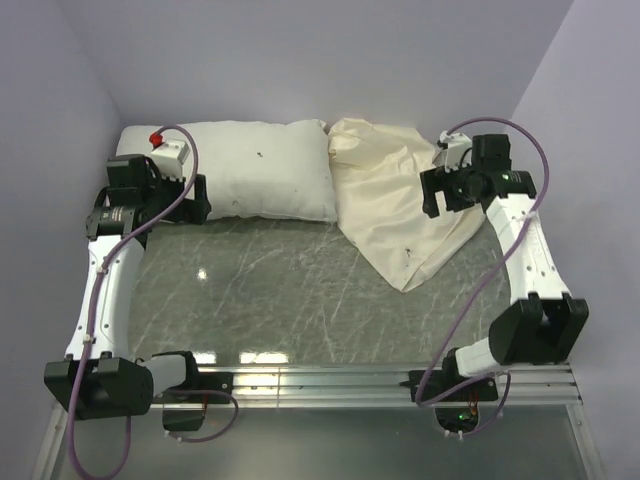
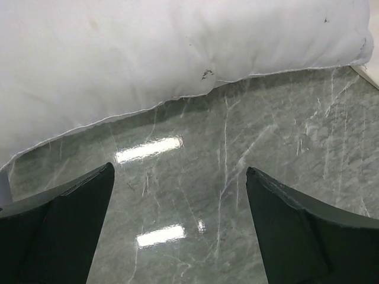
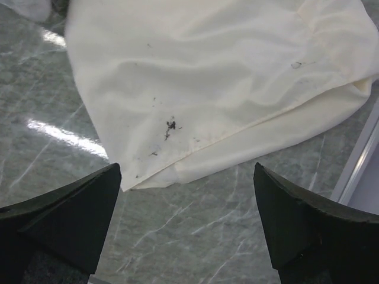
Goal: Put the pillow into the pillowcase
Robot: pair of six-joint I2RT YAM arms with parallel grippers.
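Observation:
The pillow (image 1: 262, 170), plump and bright white with tiny dark specks, lies along the back of the table, left of centre. Its lower seam fills the top of the left wrist view (image 2: 148, 53). The cream pillowcase (image 1: 400, 195) lies crumpled to its right, one corner pointing toward the front. My left gripper (image 1: 195, 200) stands open at the pillow's left end, just in front of its edge (image 2: 179, 168), with nothing between its fingers. My right gripper (image 1: 437, 192) is open over the pillowcase's right side, its fingers spanning a speckled corner (image 3: 186, 167) without touching it.
The grey marbled tabletop (image 1: 280, 290) stretches between pillow and arm bases. Lilac walls close in the back and both sides. An aluminium rail (image 1: 400, 380) runs along the front edge, and a pale edge strip (image 3: 355, 160) shows beside the pillowcase.

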